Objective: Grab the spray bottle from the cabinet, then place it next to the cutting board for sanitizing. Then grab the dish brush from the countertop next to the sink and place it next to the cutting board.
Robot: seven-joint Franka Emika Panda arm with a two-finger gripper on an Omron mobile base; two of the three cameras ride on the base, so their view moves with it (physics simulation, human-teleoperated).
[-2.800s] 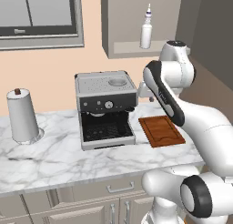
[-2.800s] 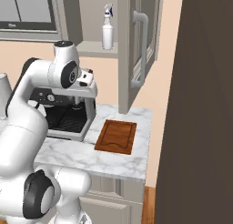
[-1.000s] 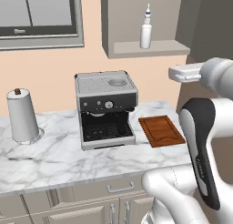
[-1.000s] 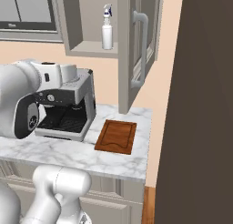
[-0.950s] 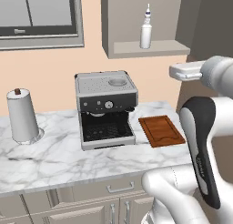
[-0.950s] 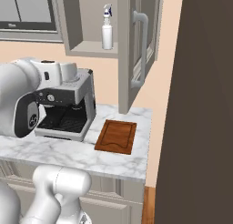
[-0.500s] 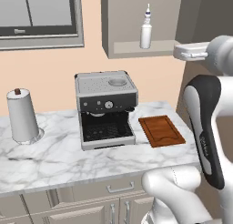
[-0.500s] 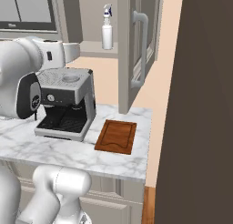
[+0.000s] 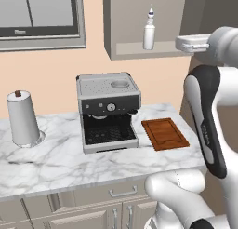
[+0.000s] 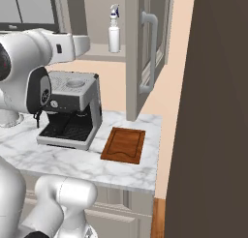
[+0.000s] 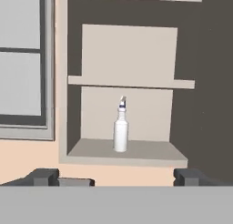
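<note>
The white spray bottle [image 9: 148,32] [image 10: 114,36] stands upright on the bottom shelf of the grey-taupe cabinet [image 9: 128,21], whose door [image 10: 145,51] hangs open. In the hand view the spray bottle [image 11: 120,133] is centred, well ahead of my gripper [image 11: 116,176]. The dark fingertips [image 11: 44,175] are spread wide, open, with nothing between them. My hand [image 9: 191,43] is raised to shelf height, in front of the niche. The reddish-brown cutting board [image 9: 165,134] [image 10: 124,145] lies on the marble countertop [image 9: 56,160]. The dish brush and the sink are out of view.
A grey coffee machine [image 9: 108,111] [image 10: 72,111] stands left of the board. A paper-towel roll [image 9: 22,118] is at the far left. A window [image 9: 39,14] is on the wall. A tall dark panel [image 10: 213,111] bounds the counter's right end.
My arm has lifted the hand from coffee-machine height up to the level of the cabinet's bottom shelf. The jaws stay open. The bottle and the board have not moved.
</note>
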